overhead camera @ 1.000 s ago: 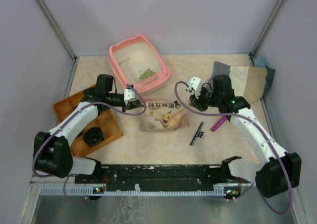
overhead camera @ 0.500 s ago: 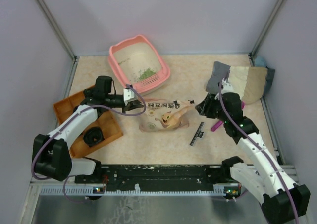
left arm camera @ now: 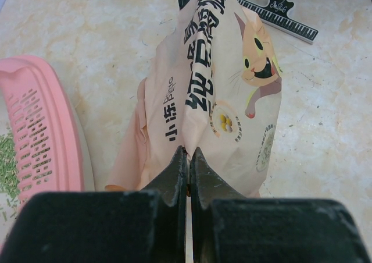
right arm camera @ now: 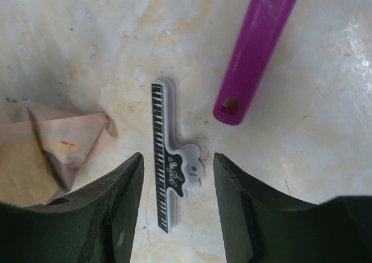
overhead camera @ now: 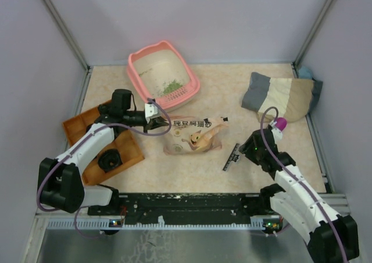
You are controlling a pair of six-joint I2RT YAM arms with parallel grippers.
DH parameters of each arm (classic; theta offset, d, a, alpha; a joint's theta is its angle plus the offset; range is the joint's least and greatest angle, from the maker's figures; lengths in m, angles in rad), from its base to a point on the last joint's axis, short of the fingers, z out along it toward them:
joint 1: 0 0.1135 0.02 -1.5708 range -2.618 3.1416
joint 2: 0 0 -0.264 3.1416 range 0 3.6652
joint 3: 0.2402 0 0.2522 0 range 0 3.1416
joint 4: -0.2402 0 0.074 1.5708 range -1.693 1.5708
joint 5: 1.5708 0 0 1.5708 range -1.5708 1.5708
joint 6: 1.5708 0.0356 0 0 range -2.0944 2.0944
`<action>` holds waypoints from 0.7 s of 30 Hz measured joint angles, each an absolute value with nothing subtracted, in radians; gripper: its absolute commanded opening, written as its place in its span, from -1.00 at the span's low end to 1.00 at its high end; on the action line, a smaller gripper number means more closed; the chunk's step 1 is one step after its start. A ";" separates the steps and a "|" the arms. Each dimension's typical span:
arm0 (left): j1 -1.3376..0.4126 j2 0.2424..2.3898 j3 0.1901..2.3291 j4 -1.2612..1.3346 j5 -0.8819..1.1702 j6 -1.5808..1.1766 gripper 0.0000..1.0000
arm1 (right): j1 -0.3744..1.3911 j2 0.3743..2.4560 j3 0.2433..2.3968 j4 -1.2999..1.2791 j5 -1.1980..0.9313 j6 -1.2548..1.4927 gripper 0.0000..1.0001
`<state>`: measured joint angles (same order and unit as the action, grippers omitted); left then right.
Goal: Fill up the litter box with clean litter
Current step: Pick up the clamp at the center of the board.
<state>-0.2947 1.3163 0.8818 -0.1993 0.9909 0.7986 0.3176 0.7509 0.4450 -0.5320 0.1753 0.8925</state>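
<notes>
Left gripper: fingers pressed together, pinching one edge of the printed paper litter bag. Right gripper: fingers apart over a black cat-eared bag clip, right of the bag. Only this wrist view shows the hollow end of the magenta scoop handle. Beyond the bag, the pink litter box holds a small patch of green litter.

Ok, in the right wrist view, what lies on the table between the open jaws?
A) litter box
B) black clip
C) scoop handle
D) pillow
B: the black clip lies between the open jaws of the right gripper; the scoop handle lies beyond them, off to one side.
</notes>
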 measured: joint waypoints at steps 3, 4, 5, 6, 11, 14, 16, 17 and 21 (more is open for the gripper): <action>-0.295 1.316 0.881 -0.196 0.991 0.785 -1.00 | 0.318 0.753 0.387 -0.500 0.174 0.927 0.02; -0.295 1.316 0.880 -0.194 0.991 0.782 -1.00 | 0.318 0.757 0.366 -0.479 0.166 0.937 0.00; -0.295 1.316 0.879 -0.192 0.991 0.781 -1.00 | 0.318 0.763 0.346 -0.454 0.156 0.945 -0.03; -0.295 1.316 0.878 -0.188 0.991 0.780 -1.00 | 0.318 0.770 0.326 -0.429 0.142 0.952 -0.05; -0.295 1.316 0.876 -0.178 0.976 0.757 -1.00 | 0.318 0.791 0.263 -0.297 0.070 0.973 -0.35; -0.295 1.316 0.876 -0.173 0.963 0.744 -1.00 | 0.318 0.793 0.238 -0.231 0.024 0.962 -0.65; -0.295 1.316 0.876 -0.170 0.958 0.731 -1.00 | 0.318 0.795 0.236 -0.207 0.002 0.959 -0.81; -0.295 1.316 0.876 -0.166 0.955 0.723 -1.00 | 0.318 0.795 0.236 -0.194 -0.002 0.957 -0.88; -0.295 1.314 0.876 -0.157 0.937 0.689 -1.00 | 0.318 0.789 0.236 -0.172 -0.011 0.936 -1.00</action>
